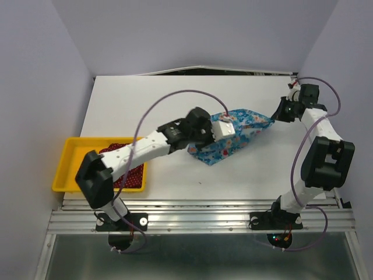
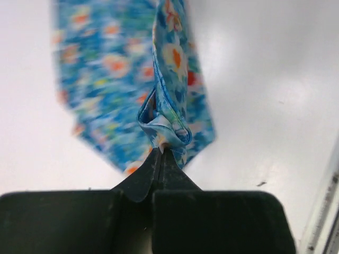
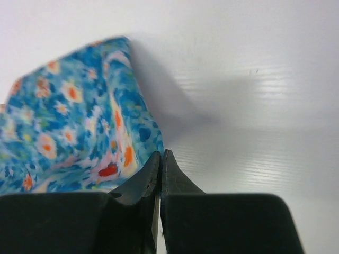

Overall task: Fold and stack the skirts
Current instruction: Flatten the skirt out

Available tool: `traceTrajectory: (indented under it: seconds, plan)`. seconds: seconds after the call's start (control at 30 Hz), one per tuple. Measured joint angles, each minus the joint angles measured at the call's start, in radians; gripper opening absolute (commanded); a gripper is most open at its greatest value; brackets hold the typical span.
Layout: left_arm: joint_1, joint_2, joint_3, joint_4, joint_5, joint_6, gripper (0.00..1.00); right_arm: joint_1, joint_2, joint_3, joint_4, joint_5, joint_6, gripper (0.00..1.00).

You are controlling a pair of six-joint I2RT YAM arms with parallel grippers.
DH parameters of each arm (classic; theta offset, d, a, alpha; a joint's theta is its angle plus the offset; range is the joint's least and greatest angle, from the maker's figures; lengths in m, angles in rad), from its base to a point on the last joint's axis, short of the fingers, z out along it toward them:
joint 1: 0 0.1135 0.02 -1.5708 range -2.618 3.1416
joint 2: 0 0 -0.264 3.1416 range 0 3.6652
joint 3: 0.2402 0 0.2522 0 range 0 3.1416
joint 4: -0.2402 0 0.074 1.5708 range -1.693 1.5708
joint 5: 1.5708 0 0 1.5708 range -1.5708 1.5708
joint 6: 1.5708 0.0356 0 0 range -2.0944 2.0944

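Note:
The blue flowered skirt (image 1: 245, 131) lies partly folded on the white table, mid-right. My left gripper (image 1: 218, 137) hangs over its left part, shut on a raised fold of the blue cloth (image 2: 169, 116), which bunches at the fingertips (image 2: 161, 150). My right gripper (image 1: 273, 118) is shut on the skirt's far right corner, and the cloth (image 3: 69, 116) spreads left of its closed jaws (image 3: 160, 153). The dark red dotted skirt (image 1: 125, 169) lies in the yellow tray, partly hidden by the left arm.
The yellow tray (image 1: 65, 175) sits at the table's front left corner. A metal rail (image 1: 198, 219) runs along the near edge by the arm bases. Grey walls close in the table on the left, back and right.

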Motion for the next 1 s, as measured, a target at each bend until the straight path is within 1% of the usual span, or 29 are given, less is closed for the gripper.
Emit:
traceTrajectory:
  seconds: [0.07,0.1,0.2,0.3,0.37,0.47,0.5,0.53,0.6,0.63,0.67,0.77,0.8,0.87,0.93,1.0]
  plan:
    - [0.092,-0.135,0.004,0.010,-0.029,-0.010,0.00,-0.001,-0.047,0.040,-0.007,0.003,0.035,0.01]
    - [0.119,-0.188,0.004,0.017,-0.041,-0.014,0.00,-0.001,-0.073,0.060,-0.007,0.003,0.052,0.01]
    - [0.158,-0.346,0.005,0.060,-0.065,-0.034,0.00,-0.002,-0.160,0.103,-0.002,-0.005,0.124,0.01]
    - [0.180,-0.434,0.003,0.117,-0.076,-0.054,0.00,0.003,-0.218,0.146,0.023,-0.019,0.197,0.01]
    - [0.215,-0.441,0.003,0.156,-0.079,-0.064,0.00,0.003,-0.211,0.200,0.042,-0.036,0.248,0.01]
    - [0.311,-0.360,0.045,0.188,-0.061,-0.083,0.00,0.009,-0.101,0.328,0.072,-0.075,0.319,0.01]
    - [0.351,-0.288,0.091,0.195,-0.047,-0.091,0.00,0.011,-0.061,0.362,0.079,-0.079,0.333,0.01]
    - [0.371,-0.257,0.110,0.202,-0.037,-0.096,0.00,0.017,-0.021,0.391,0.082,-0.081,0.341,0.01]
    - [0.440,-0.123,0.206,0.212,-0.012,-0.105,0.00,0.032,0.114,0.514,0.090,-0.080,0.361,0.01]
    - [0.465,-0.063,0.256,0.204,0.000,-0.109,0.00,0.040,0.164,0.550,0.098,-0.077,0.367,0.01]
    - [0.498,0.029,0.346,0.203,0.010,-0.112,0.00,0.054,0.251,0.633,0.084,-0.074,0.372,0.01]
    - [0.561,0.245,0.602,0.193,0.040,-0.115,0.00,0.071,0.421,0.836,0.069,-0.063,0.390,0.01]
    - [0.570,0.277,0.651,0.193,0.047,-0.115,0.00,0.075,0.452,0.879,0.065,-0.058,0.391,0.01]
    - [0.598,0.388,0.816,0.190,0.068,-0.112,0.00,0.082,0.498,0.954,0.073,-0.044,0.397,0.01]
    - [0.616,0.417,0.879,0.187,0.094,-0.103,0.00,0.085,0.494,0.980,0.078,-0.043,0.400,0.01]
    - [0.626,0.406,0.885,0.190,0.129,-0.087,0.00,0.086,0.467,0.991,0.099,-0.045,0.397,0.01]
